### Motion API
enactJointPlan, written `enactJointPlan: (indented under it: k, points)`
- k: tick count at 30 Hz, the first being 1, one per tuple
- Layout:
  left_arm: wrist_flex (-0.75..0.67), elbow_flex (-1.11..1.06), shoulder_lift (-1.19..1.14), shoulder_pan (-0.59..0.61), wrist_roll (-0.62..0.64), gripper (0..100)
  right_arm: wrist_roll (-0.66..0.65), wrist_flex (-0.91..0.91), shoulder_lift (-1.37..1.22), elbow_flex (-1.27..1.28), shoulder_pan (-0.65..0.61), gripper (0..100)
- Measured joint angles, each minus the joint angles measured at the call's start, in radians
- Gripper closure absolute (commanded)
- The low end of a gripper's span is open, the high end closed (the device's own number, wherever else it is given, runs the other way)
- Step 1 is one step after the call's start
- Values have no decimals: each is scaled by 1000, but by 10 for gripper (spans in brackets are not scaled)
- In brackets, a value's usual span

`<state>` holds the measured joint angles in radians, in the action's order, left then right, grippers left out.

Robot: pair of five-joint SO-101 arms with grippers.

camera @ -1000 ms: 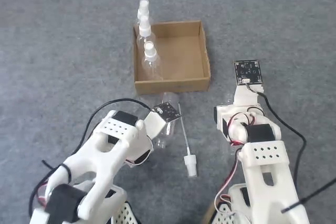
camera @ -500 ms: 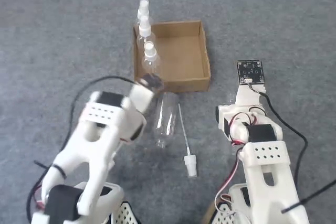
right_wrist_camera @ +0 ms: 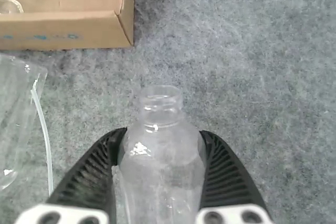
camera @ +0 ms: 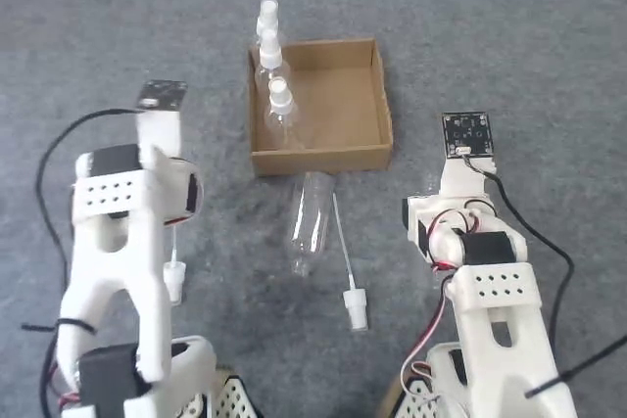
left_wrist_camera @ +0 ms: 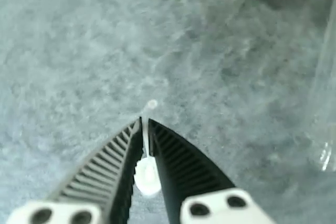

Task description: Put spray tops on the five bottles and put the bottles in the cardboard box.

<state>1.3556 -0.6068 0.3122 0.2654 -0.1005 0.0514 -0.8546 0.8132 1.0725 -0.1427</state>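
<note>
Between the arms, we see an uncapped bottle [camera: 311, 222] lying on the tabletop [camera: 549, 66] beside a loose spray top [camera: 355, 305], just in front of the cardboard box [camera: 323, 159]. Our left end effector [left_wrist_camera: 144, 124] is closed on a second spray top [left_wrist_camera: 147, 174], gripping it along its tube, presumably for fitting. Our right end effector [right_wrist_camera: 163, 134] clamps an open-necked bottle [right_wrist_camera: 160, 156] by its shoulders, and we judge this is to steady it for capping.
</note>
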Motion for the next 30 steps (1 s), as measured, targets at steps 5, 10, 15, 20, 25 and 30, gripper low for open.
enactJointPlan:
  k: [5, 10, 15, 20, 25, 30]
  points:
    - [0, 12, 0, 40, 75, 988, 0, 0, 0, 0, 0, 989]
    - [0, 61, 0, 91, 180, 988, 0, 0, 0, 0, 0, 989]
    - [0, 83, 0, 100, 311, 988, 0, 0, 0, 0, 0, 989]
    - [-66, 83, 0, 123, 439, 988, 0, 0, 0, 0, 0, 989]
    - [-144, 66, 0, 184, 534, 988, 0, 0, 0, 0, 0, 989]
    - [-196, 11, 0, 252, 557, 985, 0, 0, 0, 0, 0, 989]
